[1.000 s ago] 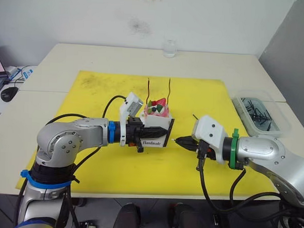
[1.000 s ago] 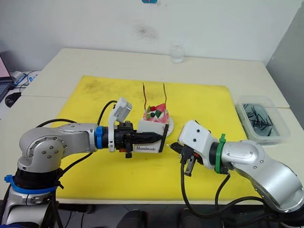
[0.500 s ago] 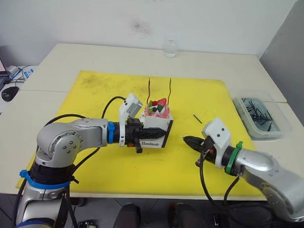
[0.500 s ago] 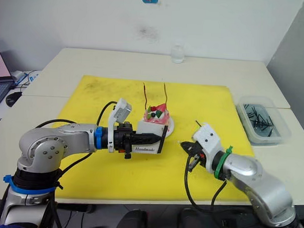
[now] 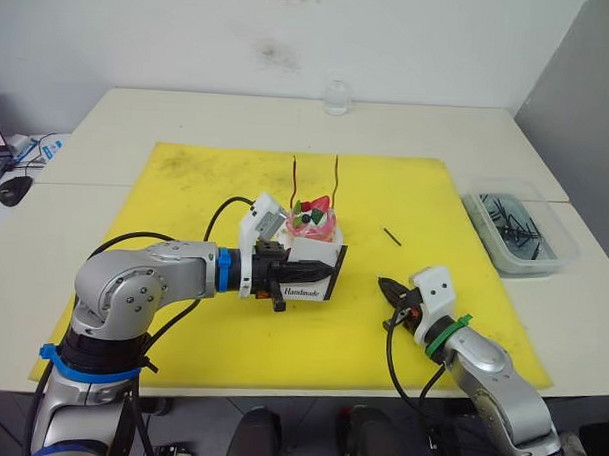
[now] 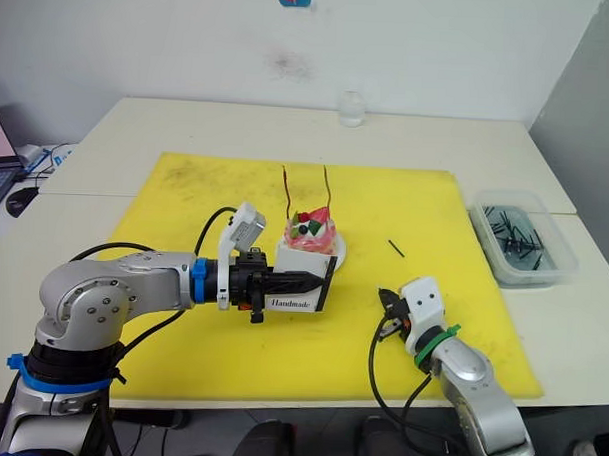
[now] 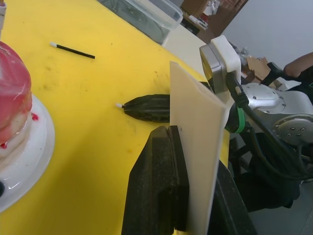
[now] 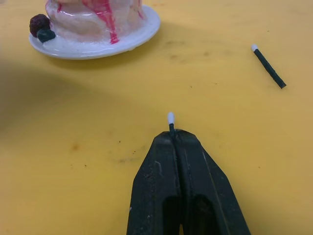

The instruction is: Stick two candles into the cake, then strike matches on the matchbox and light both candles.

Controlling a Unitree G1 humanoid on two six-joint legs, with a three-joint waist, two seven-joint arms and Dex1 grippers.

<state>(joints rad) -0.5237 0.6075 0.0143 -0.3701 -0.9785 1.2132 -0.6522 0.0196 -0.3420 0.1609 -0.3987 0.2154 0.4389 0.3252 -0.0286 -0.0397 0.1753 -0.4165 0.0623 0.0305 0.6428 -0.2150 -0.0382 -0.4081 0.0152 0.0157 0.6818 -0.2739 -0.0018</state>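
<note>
The pink cake sits on its white plate on the yellow mat, with two thin dark-red candles standing upright in it. My left gripper is shut on the white "Handmade" matchbox, held on edge just in front of the cake. My right gripper is shut on a match, whose white tip pokes out past the fingertips, low over the mat to the right of the matchbox and apart from it. A second match lies on the mat right of the cake.
A clear plastic tub holding several dark sticks stands off the mat's right edge. A glass is at the table's far side. A computer mouse lies at the far left. The yellow mat covers the table's middle.
My right gripper, with the match, has drawn back from the matchbox toward the near right of the mat. The left gripper still holds the matchbox in about the same place.
</note>
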